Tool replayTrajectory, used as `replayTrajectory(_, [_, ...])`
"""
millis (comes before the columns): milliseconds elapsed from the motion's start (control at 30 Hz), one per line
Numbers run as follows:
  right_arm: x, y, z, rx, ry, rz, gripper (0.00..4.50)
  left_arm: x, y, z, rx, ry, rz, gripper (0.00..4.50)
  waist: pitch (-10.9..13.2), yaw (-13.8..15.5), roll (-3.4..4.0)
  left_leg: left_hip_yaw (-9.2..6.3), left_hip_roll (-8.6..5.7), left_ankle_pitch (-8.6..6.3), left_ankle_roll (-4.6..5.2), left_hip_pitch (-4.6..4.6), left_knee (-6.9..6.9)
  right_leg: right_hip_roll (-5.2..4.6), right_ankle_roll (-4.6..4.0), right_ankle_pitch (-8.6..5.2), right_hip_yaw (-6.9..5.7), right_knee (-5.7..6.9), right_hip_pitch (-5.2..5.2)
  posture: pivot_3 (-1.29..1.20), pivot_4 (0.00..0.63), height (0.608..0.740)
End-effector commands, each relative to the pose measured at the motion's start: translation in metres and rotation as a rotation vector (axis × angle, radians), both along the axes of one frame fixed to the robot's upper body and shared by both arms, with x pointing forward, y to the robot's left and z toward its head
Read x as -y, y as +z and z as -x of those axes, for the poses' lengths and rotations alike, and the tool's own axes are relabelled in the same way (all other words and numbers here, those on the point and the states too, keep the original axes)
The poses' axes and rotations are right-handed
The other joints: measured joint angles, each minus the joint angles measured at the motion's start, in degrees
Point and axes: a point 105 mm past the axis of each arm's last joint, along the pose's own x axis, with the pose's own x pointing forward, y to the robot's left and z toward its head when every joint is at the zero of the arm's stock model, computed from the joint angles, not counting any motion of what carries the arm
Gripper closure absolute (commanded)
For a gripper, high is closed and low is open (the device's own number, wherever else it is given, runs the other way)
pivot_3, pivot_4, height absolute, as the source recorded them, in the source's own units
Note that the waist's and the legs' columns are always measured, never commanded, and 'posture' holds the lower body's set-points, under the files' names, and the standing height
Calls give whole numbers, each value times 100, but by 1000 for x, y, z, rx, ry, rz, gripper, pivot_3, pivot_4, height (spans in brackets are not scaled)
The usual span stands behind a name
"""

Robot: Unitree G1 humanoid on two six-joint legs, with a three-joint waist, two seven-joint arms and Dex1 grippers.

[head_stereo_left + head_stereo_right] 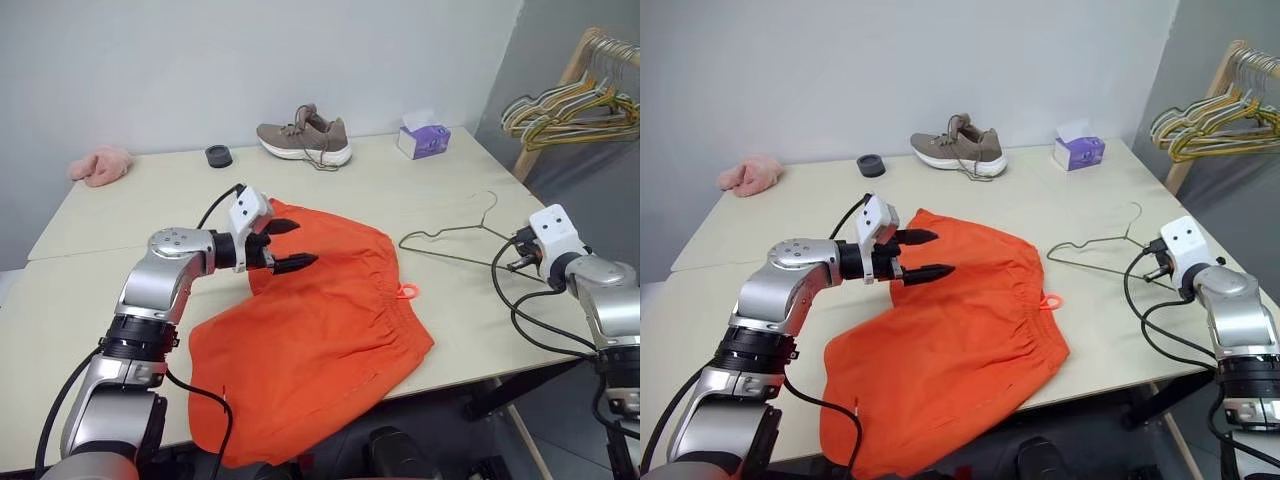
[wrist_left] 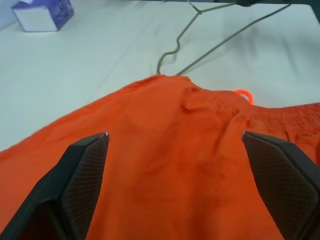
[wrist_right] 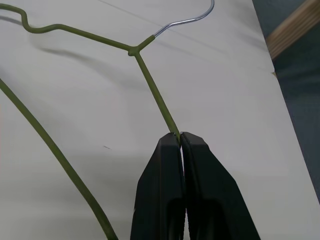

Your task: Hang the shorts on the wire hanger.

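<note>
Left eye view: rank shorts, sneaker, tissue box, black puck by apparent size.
1. shorts, though nearest the camera
2. sneaker
3. tissue box
4. black puck
The last three sit at a similar depth along the far edge, so their order holds.

orange shorts (image 1: 320,330), olive-green wire hanger (image 3: 150,85)

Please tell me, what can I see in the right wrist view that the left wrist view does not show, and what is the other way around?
Right wrist view alone: the right gripper shut on one shoulder wire of the wire hanger, just below the twisted neck, and the bare silver hook.

Left wrist view alone: the left gripper with its fingers wide apart above the shorts, the orange drawstring loop, and the purple tissue box.

Both: the olive wire hanger and the pale table.
</note>
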Motion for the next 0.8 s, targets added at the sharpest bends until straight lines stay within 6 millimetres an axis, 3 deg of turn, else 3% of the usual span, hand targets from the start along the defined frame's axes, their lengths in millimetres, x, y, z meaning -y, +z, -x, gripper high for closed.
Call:
replayTrajectory(33, [-7,43,-2,163,41,68,4475,7,13,0,46,-20,16,0,0,2,0,-1,0,0,0,1,1,0,4,-2,0,0,1,-314,48,740])
replayTrajectory(367, [-35,80,0,342,175,244,4475,9,17,-12,85,31,52,0,0,0,0,0,1,0,0,0,0,0,3,-1,1,-2,0,-322,49,740])
replayTrajectory(467, [-51,102,2,426,229,273,4475,9,20,-21,88,76,89,0,0,-6,0,0,0,0,0,0,2,0,3,-1,2,-1,2,-327,50,740])
replayTrajectory(567, [-62,111,3,452,274,298,4475,10,20,-27,88,94,105,0,0,-30,0,1,0,0,0,1,4,0,5,-1,2,0,2,-336,50,740])
replayTrajectory(700, [-60,83,7,290,297,264,4475,17,18,-23,85,54,109,0,0,-56,-1,-3,1,0,0,-1,2,0,1,2,-3,-4,2,-338,51,740])
replayTrajectory(800, [-52,55,15,141,309,206,4475,27,14,-1,41,-82,112,0,0,-53,-1,-7,1,-1,1,-3,0,-3,-3,3,-10,-6,5,-341,51,740])
